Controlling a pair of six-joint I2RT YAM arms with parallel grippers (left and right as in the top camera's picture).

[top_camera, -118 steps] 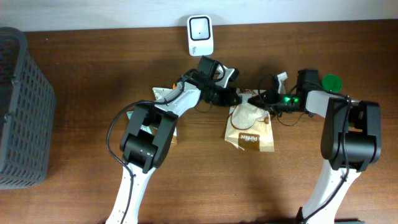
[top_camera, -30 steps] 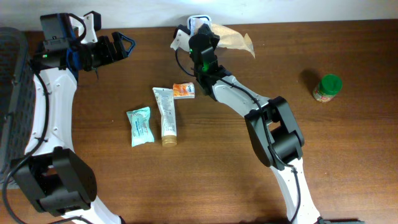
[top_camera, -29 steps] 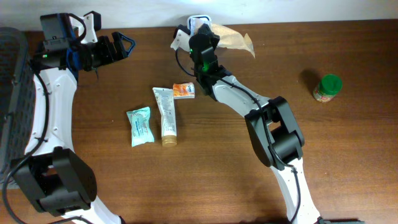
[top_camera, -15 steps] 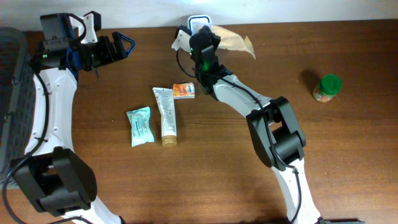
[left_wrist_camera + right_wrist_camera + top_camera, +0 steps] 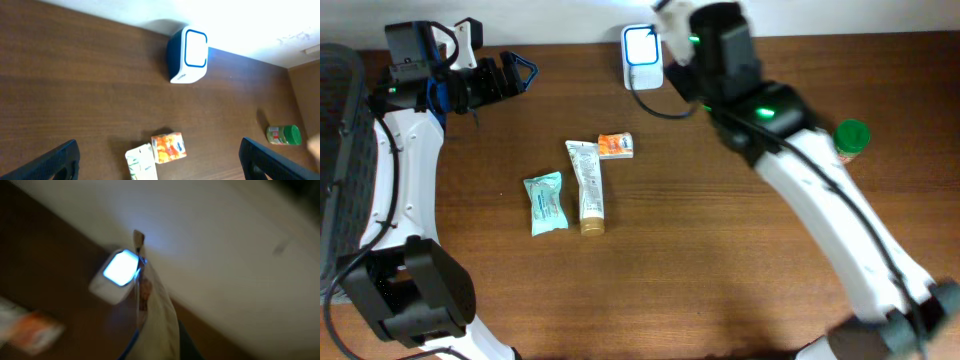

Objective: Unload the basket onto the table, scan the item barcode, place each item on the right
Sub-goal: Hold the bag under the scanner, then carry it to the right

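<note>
Paper bag (image 5: 150,305) pinched in the right tool (image 5: 152,352) hangs before the lit scanner (image 5: 120,270); its barcode should face it squarely. Left tool (image 5: 520,72) gapes.

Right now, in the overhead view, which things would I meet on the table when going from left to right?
grey basket → teal sachet → white tube → orange packet → scanner → green-lidded jar
</note>
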